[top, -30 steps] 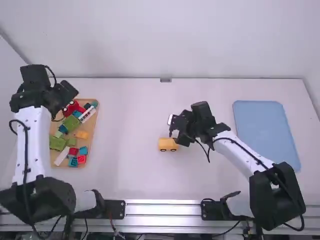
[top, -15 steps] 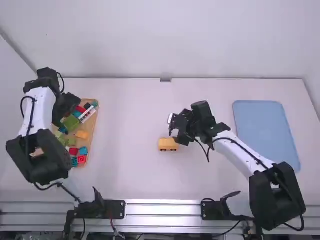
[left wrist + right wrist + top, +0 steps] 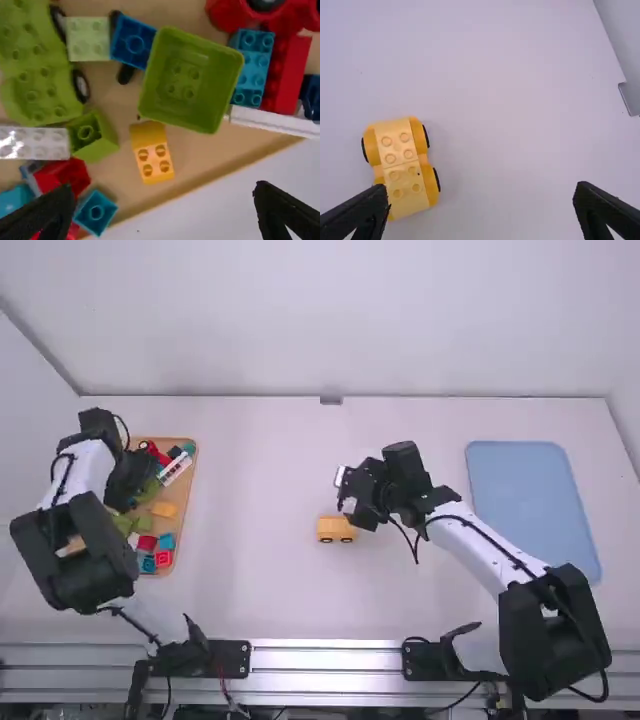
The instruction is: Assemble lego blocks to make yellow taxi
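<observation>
While the left claw (image 3: pixel 164 189) was spread open, the yellow block (image 3: pixel 151 152), apparently light and stiff, was judged best gripped by its long sides.

yellow car (image 3: pixel 402 167): smooth plastic | tray (image 3: pixel 183 500): wood-like | surface (image 3: pixel 260 480): smooth, matt | rail (image 3: pixel 325 658): metal

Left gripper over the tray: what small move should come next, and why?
Probably ease the left gripper down toward the yellow block: its fingers stand open, the block lies studs up in the tray, and its colour matches the car.
</observation>
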`<state>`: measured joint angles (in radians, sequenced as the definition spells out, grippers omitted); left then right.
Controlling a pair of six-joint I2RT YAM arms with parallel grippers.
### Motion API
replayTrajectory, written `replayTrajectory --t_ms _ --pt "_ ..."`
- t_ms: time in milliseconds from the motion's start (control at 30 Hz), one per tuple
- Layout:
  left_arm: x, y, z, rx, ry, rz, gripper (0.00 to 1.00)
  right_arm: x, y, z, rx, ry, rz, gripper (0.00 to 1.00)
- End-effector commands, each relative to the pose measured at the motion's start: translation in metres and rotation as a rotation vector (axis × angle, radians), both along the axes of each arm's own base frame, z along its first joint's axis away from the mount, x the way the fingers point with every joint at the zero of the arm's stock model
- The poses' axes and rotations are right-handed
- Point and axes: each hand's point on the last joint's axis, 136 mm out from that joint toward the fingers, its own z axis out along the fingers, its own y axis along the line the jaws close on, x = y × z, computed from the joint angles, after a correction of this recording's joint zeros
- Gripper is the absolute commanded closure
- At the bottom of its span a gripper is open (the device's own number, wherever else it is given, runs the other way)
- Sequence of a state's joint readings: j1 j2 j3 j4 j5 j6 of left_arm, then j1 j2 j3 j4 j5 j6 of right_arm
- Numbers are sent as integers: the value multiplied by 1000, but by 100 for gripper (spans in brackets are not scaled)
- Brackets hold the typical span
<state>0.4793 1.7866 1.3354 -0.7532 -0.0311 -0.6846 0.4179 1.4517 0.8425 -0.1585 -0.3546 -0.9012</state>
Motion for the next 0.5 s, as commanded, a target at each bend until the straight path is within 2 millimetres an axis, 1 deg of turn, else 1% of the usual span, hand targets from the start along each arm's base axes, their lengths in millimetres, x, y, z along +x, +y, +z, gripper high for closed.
replayTrajectory --t_ms 0,33,100,233,333,467 --pt "1 -17 -13 -23 10 -31 6 2 4 12 23 -23 11 2" --pt "1 -22 -18 -25 11 -43 7 2 4 12 23 -24 12 1" --pt "0 -24 -21 -26 13 -45 7 2 4 12 23 -24 12 1" --pt "-7 -24 -36 -23 35 -16 9 2 4 12 23 -24 12 1" --pt "-13 -23 -53 -35 69 6 11 2 4 12 23 -23 12 2" --pt "-13 -24 -63 -41 89 5 14 2 4 12 22 -22 12 1"
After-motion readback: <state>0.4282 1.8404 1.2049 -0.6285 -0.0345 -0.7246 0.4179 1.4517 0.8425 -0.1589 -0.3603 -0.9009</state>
